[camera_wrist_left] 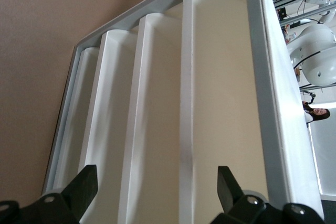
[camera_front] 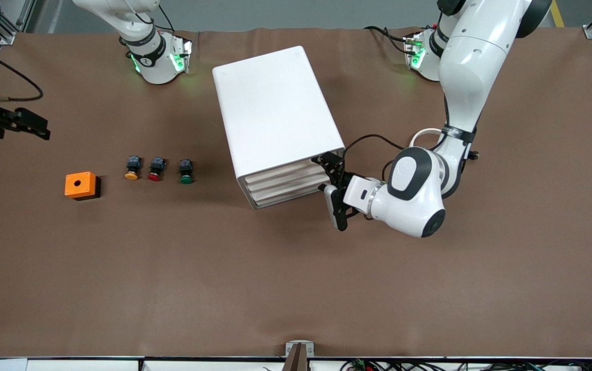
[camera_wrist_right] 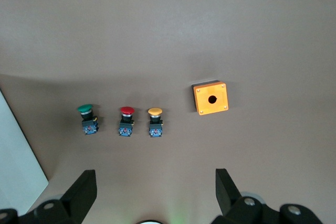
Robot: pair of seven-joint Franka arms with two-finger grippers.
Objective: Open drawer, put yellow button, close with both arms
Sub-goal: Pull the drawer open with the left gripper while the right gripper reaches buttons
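The drawer is seen as the uppermost of four shallow white fronts stacked in a large white cabinet with rounded corners; it is shut, flush with the three fronts beneath it. The cabinet is stood slightly askew on the table, with its drawer fronts turned toward the front camera. The yellow button, a small push-button with a round yellow-orange cap and a black-and-blue body, is laid on the table well apart from the cabinet, toward the right arm's end, with its cap pointed toward the front camera.
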